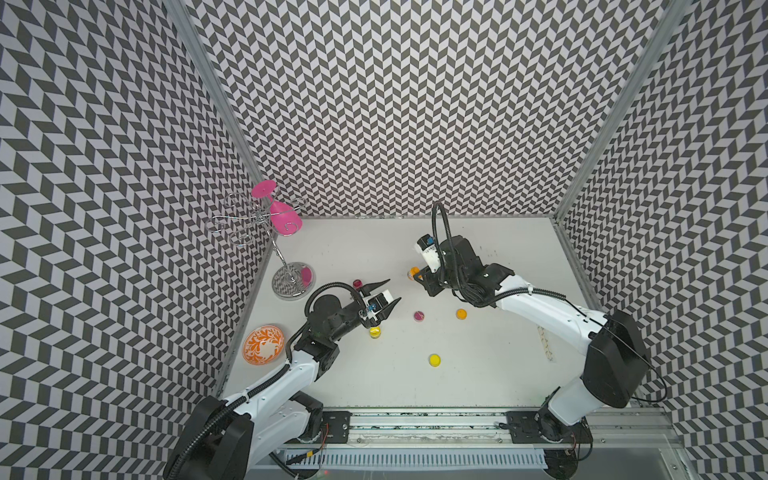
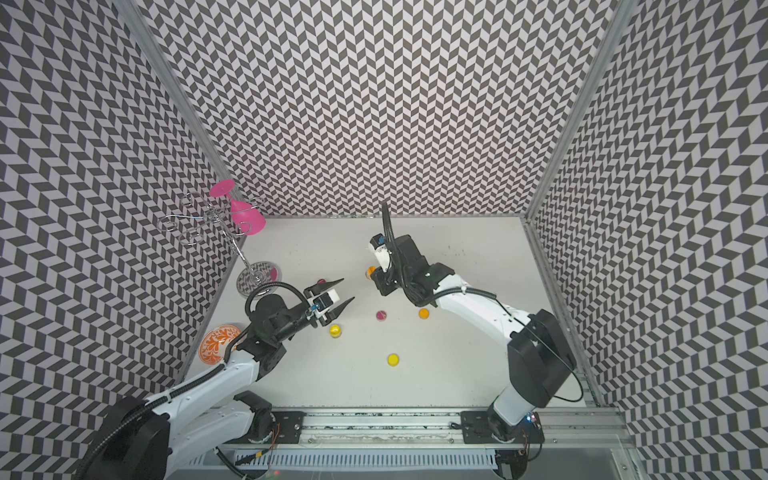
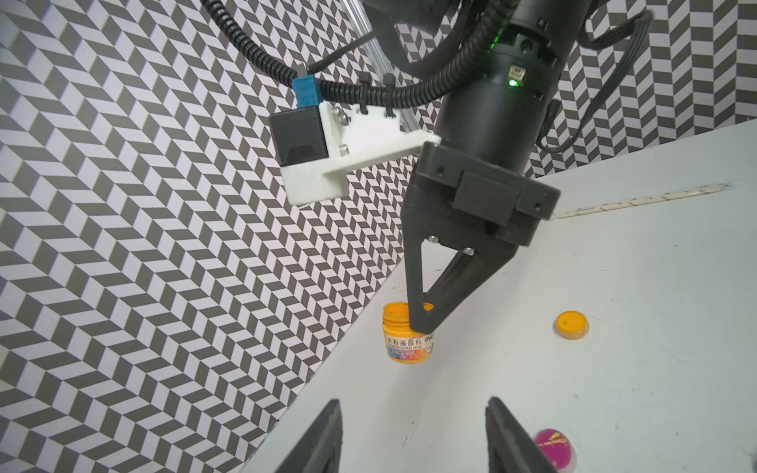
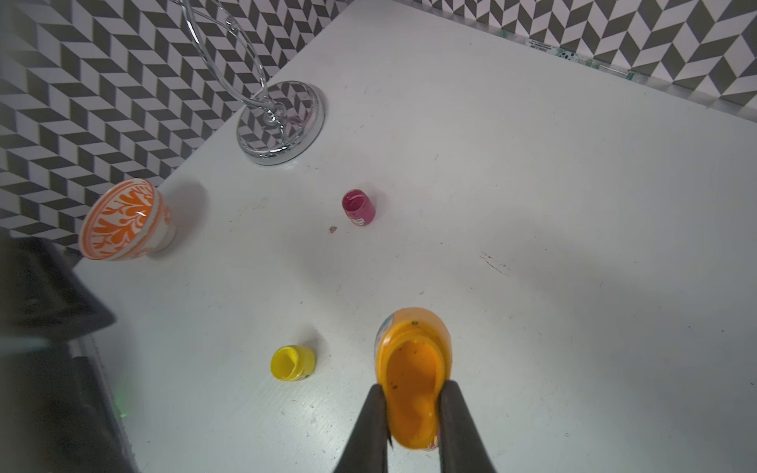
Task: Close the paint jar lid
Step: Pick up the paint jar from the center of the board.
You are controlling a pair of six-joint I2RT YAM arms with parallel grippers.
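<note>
Orange paint jar (image 4: 413, 356) uncapped, right gripper (image 4: 411, 388) clamped on its neck; left gripper (image 1: 394, 290) near jar, jaws apart, empty; orange lid (image 1: 461, 313) near jar.

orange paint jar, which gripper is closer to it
Right. The right gripper is shut on the orange paint jar; the left gripper hangs open off to its side, not touching.

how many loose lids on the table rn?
3: magenta lid and orange lid side by side near the middle; yellow lid alone, further front. Others may be hidden from view.
</note>
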